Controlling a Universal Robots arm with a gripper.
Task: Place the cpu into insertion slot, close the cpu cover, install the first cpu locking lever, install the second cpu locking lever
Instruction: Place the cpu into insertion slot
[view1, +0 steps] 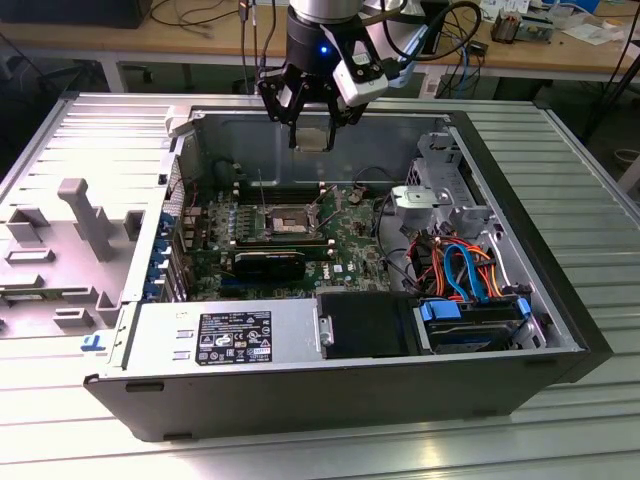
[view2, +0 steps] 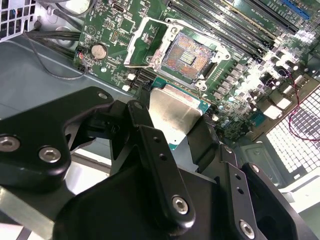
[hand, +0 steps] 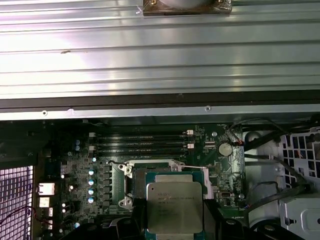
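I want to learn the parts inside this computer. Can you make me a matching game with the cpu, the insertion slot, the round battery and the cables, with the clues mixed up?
Things:
1 cpu
2 insertion slot
3 round battery
4 cables

Clues:
A blue and orange, at the exterior view's right
B empty, its pins bare
C held in the gripper above the green board
D silvery, sitting on that board

Pairs: 1-C, 2-B, 3-D, 4-A.
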